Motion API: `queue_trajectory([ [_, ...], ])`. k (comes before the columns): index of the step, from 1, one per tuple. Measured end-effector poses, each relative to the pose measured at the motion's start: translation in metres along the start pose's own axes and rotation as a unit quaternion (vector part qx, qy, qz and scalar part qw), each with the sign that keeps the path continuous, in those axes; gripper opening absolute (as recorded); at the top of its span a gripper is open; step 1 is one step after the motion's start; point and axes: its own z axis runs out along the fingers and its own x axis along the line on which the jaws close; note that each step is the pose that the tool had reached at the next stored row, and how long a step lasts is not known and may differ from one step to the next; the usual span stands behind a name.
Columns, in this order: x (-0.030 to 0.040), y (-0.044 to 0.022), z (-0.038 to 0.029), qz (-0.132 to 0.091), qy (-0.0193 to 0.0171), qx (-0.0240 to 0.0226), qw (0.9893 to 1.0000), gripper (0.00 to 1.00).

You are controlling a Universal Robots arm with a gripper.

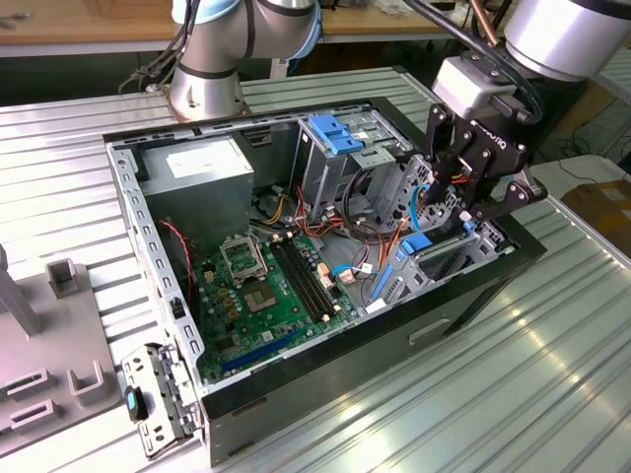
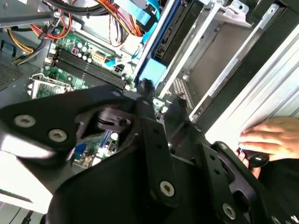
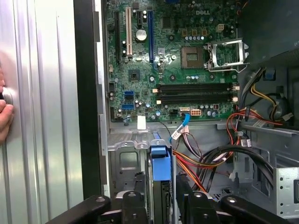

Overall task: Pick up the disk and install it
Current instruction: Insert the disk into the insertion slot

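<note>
I see the flat grey metal disk with bright blue plastic side rails (image 3: 160, 164) standing on its edge inside the metal drive bay (image 1: 458, 258), at the exterior view's right end of the open black computer case (image 1: 325, 367). My black hand (image 1: 441, 209) is directly over the disk's blue end tab. Whether it grips the disk, I cannot tell. A person's hand (image 2: 273, 136) rests on the ribbed metal tabletop (image 1: 513, 394) beside the case.
</note>
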Motion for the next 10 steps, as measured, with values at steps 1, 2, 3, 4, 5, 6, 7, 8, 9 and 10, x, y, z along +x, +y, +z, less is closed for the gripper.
queue_trajectory([
  [1,-0.0002,-0.0037,0.0006,0.0,0.0,0.0,1.0,0.3],
  [2,-0.0003,-0.0058,0.0011,0.0,-0.0002,0.0,1.0,0.3],
  [3,-0.0004,-0.0081,0.0012,0.0,0.0,0.0,1.0,0.18],
  [4,-0.0006,-0.0125,0.002,0.0,0.0,0.0,1.0,0.12],
  [5,-0.0007,-0.0161,0.0027,0.0,0.0,0.0,1.0,0.11],
  [6,-0.0009,-0.0179,0.0029,0.0,0.0,0.0,1.0,0.11],
  [7,-0.0009,-0.0179,0.0029,0.0,0.0,0.0,1.0,0.11],
  [8,-0.0008,-0.0179,0.003,0.0,0.0,0.0,1.0,0.11],
  [9,-0.0008,-0.0179,0.0029,0.0,0.0,0.0,1.0,0.11],
  [10,-0.0008,-0.018,0.003,0.0,0.0,0.0,1.0,0.11],
])
